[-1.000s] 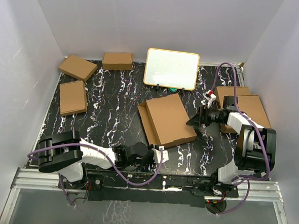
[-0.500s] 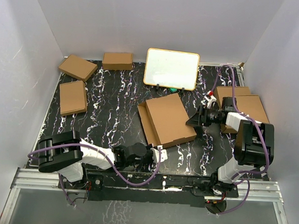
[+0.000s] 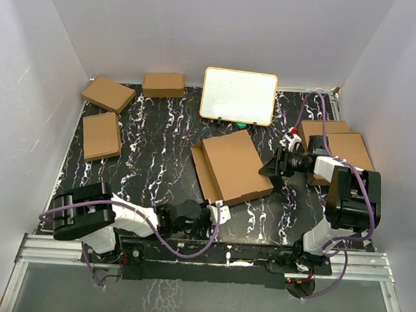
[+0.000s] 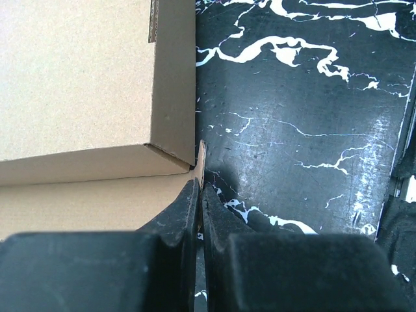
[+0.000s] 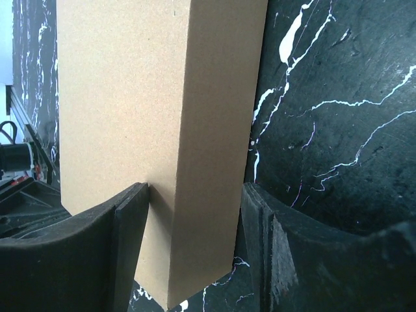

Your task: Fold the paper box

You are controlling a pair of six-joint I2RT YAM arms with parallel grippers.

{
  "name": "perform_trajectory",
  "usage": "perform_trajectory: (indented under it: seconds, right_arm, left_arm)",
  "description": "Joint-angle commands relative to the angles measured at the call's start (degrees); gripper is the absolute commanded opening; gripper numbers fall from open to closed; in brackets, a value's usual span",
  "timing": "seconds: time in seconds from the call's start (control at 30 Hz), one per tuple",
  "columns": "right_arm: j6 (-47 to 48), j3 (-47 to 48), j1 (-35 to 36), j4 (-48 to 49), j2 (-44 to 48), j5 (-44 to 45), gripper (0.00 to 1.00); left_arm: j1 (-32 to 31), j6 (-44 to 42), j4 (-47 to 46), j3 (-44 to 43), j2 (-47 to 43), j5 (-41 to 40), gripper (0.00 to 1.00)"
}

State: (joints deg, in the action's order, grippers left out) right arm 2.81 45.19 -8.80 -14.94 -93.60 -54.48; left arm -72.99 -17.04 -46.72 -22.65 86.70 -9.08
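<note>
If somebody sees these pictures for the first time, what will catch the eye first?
The brown paper box lies in the middle of the black marble table. The left tool pinches a thin cardboard flap at the box's near corner, while the right tool straddles its right edge. Behind it, a white board stands at the back wall.

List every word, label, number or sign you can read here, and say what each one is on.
None: there is no readable text in any view.
The paper box is plain brown cardboard, the white-faced board is blank, and the smaller folded boxes show no print at this size.
</note>
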Motion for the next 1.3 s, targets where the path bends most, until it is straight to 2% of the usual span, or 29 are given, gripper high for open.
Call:
perform_trajectory:
  seconds: [0.0, 0.63, 0.8, 1.27]
  right_arm:
    - [0.4, 0.1, -0.4, 2.2, -1.0, 4.2, 0.61]
    - [1.9, 1.3, -0.4, -0.2, -3.4, 5.5, 0.58]
    - [3.0, 3.0, -0.4, -2.9, -5.1, 5.9, 0.56]
    - [3.4, 3.0, -0.4, -2.8, -5.1, 6.3, 0.56]
  left_arm:
    - [-0.1, 3.3, 1.6, 1.5, -1.6, -0.9, 0.00]
    - [4.0, 12.9, -0.5, 3.1, -2.5, 0.0, 0.00]
    - [5.2, 14.4, -1.5, 3.8, -3.1, 1.2, 0.00]
    - [7.4, 17.9, -1.6, 4.1, -3.6, 1.5, 0.00]
